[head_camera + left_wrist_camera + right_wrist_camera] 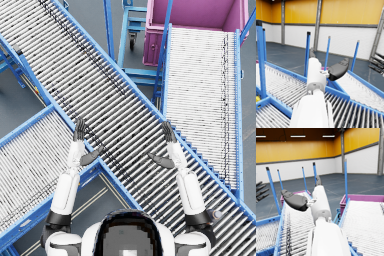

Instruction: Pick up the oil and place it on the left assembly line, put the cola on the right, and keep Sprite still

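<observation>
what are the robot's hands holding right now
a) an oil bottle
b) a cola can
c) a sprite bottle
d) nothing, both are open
d: the left hand and the right hand both hover over the middle conveyor with fingers spread and nothing in either.

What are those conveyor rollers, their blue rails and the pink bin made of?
Rollers: likely bare metal, silvery-grey with a dull sheen. Blue rails: probably painted metal, flat even colour. Pink bin: looks like moulded plastic, smooth matte walls; being rendered, none is certain.
</observation>
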### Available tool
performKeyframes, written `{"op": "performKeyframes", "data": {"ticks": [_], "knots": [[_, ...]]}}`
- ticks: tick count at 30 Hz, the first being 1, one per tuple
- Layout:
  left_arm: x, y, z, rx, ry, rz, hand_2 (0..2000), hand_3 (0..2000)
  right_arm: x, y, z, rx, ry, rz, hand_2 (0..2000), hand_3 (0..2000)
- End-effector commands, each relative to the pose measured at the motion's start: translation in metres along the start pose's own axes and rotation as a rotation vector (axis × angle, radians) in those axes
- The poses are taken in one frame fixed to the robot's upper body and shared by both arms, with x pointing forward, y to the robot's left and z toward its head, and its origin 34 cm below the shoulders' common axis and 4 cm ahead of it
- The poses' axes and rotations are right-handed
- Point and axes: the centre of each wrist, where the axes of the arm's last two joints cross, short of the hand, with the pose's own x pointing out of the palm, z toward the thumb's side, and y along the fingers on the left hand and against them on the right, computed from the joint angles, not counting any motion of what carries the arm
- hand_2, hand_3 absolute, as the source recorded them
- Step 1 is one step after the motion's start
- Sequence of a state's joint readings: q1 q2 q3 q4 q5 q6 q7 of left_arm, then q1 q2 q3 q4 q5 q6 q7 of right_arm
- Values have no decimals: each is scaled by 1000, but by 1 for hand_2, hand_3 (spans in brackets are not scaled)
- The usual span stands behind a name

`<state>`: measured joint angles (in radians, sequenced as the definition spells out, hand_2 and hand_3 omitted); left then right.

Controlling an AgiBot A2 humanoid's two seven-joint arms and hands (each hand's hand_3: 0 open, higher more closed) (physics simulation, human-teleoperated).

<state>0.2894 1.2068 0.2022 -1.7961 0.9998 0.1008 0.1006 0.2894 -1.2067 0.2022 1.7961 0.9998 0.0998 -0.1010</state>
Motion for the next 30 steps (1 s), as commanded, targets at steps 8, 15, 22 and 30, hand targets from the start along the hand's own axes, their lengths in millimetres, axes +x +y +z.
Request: {"op": "performKeyframes", "data": {"ticks": [8, 15, 22, 30], "knots": [[0, 0, 0, 0, 0, 0, 0, 0, 0, 0, 0, 0, 0, 0, 0, 0], [0, 0, 0, 0, 0, 0, 0, 0, 0, 0, 0, 0, 0, 0, 0, 0], [0, 0, 0, 0, 0, 0, 0, 0, 0, 0, 0, 0, 0, 0, 0, 0], [0, 0, 0, 0, 0, 0, 0, 0, 0, 0, 0, 0, 0, 0, 0, 0]]}}
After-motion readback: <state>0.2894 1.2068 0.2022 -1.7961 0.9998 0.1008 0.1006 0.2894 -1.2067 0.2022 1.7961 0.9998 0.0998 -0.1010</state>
